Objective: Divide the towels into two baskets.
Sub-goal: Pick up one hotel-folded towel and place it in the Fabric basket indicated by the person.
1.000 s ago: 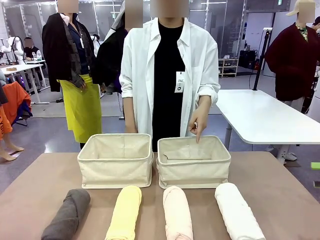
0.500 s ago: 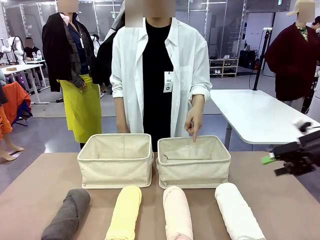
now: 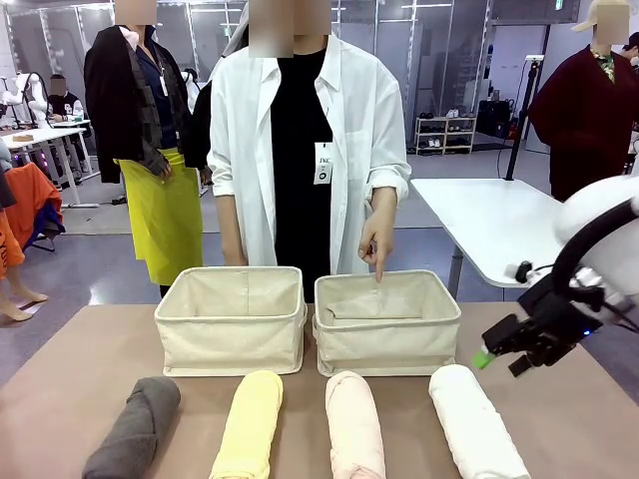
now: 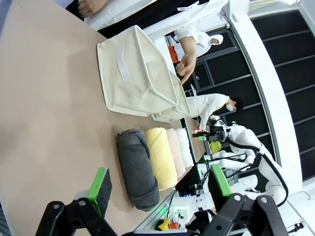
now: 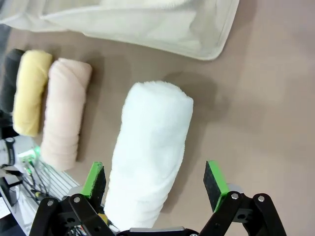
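Four rolled towels lie in a row at the table's near edge: dark grey (image 3: 135, 427), yellow (image 3: 250, 424), pale pink (image 3: 354, 424) and white (image 3: 474, 424). Behind them stand two beige baskets, left (image 3: 232, 344) and right (image 3: 387, 344). A person's hand (image 3: 376, 244) points a finger down into the right basket. My right gripper (image 3: 496, 357) hangs open just above and right of the white towel's far end; in the right wrist view the white towel (image 5: 150, 152) lies between its spread fingers (image 5: 154, 179). My left gripper (image 4: 160, 184) is open, with the grey towel (image 4: 138, 167) beyond it.
The person in a white shirt stands at the far edge behind the baskets. A white table (image 3: 499, 230) and other people are farther off. Bare tabletop lies to the left of the left basket and to the right of the white towel.
My right arm has swung in from the right and come down to the white towel's far end. The person has shifted a little to the left, still pointing into the right basket.
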You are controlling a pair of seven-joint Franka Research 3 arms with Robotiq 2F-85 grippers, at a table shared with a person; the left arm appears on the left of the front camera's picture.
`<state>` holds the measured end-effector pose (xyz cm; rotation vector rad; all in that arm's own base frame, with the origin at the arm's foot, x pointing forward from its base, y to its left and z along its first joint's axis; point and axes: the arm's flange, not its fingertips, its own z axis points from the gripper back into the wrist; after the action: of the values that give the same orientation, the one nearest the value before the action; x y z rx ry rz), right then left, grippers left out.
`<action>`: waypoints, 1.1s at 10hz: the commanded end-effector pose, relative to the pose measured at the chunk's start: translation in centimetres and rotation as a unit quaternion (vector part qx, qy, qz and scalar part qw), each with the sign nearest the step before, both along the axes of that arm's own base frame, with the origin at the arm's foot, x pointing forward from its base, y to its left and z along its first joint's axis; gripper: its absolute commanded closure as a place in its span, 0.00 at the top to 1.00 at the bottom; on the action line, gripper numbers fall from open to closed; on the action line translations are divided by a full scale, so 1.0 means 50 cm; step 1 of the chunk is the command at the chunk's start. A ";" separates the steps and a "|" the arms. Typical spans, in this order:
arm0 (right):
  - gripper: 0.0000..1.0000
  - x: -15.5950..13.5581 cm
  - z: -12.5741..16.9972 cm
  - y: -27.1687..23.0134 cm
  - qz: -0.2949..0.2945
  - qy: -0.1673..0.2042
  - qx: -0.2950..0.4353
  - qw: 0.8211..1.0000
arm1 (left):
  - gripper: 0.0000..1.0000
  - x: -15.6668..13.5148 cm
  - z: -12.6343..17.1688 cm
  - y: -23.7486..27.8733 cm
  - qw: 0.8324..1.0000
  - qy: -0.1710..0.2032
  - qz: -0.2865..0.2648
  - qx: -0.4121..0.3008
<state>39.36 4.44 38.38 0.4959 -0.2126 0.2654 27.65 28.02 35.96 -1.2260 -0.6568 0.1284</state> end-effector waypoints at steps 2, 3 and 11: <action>1.00 -0.046 -0.052 0.068 -0.014 0.035 -0.064 0.997 | 1.00 -0.003 0.002 0.003 1.000 -0.001 0.002 0.000; 1.00 -0.047 -0.064 0.083 -0.023 0.042 -0.068 0.997 | 1.00 -0.003 0.002 0.003 1.000 -0.001 0.002 0.000; 0.88 -0.059 -0.139 0.160 -0.024 0.049 -0.129 0.990 | 1.00 -0.003 0.002 0.003 1.000 -0.001 0.002 0.000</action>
<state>39.85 12.13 32.41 0.2871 -0.0806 0.2327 27.66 28.01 35.96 -1.2261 -0.6565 0.1281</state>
